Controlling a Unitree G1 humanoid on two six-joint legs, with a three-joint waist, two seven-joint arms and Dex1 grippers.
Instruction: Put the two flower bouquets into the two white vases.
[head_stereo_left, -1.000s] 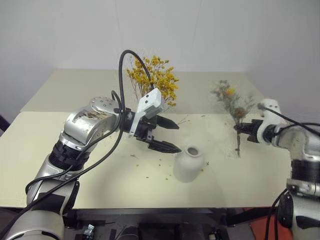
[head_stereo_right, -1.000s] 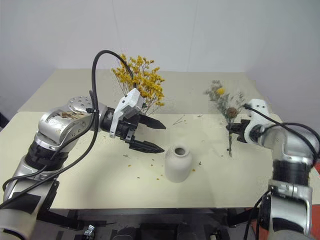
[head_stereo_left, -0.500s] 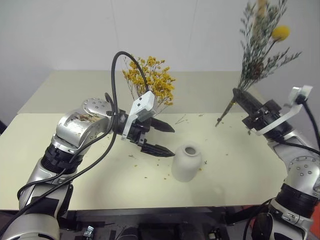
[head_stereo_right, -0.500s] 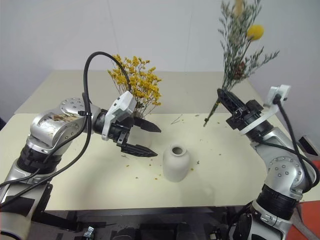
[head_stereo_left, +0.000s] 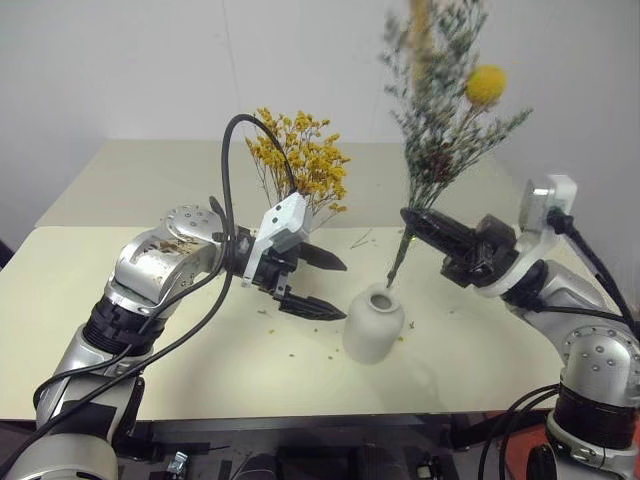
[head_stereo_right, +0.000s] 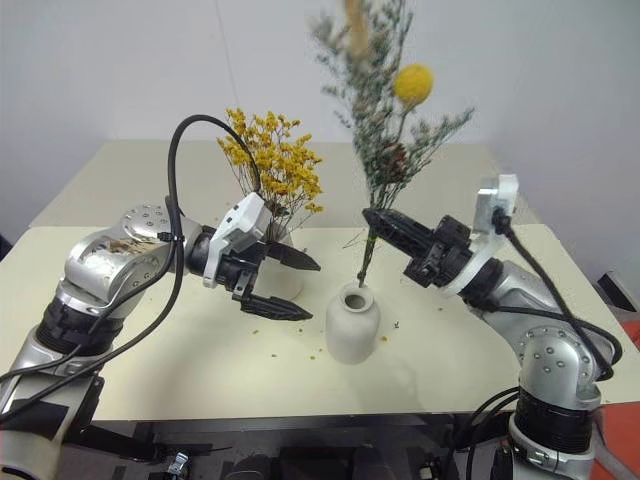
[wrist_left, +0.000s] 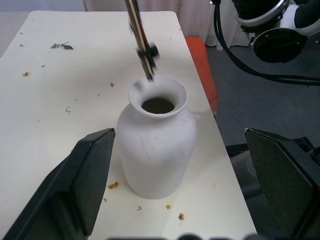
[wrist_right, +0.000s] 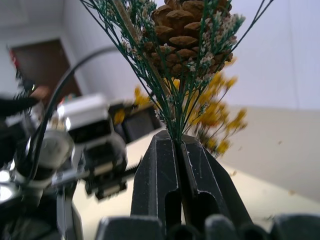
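Note:
My right gripper (head_stereo_left: 410, 218) is shut on the stems of the grey-green bouquet (head_stereo_left: 440, 110), which stands upright with a yellow ball flower (head_stereo_right: 413, 83) and a brown cone (wrist_right: 187, 30). The stem end (wrist_left: 147, 65) hangs at the rim of the short white vase (head_stereo_left: 373, 322), just over its mouth. My left gripper (head_stereo_left: 340, 290) is open, level with the vase and just left of it; its black fingers (wrist_left: 90, 175) point toward the vase without touching it. The yellow-orange bouquet (head_stereo_left: 303, 165) stands upright behind the left gripper, which hides the taller vase.
The cream table (head_stereo_left: 200, 360) carries scattered yellow petals (head_stereo_right: 275, 352) around the short vase. A black cable (head_stereo_left: 232, 190) loops over my left arm. The table's right edge (wrist_left: 200, 90) drops to the floor.
My right arm swung left and up, tipping the grey-green bouquet upright and carrying it from the table's right side to over the short vase. The left gripper stayed open in place.

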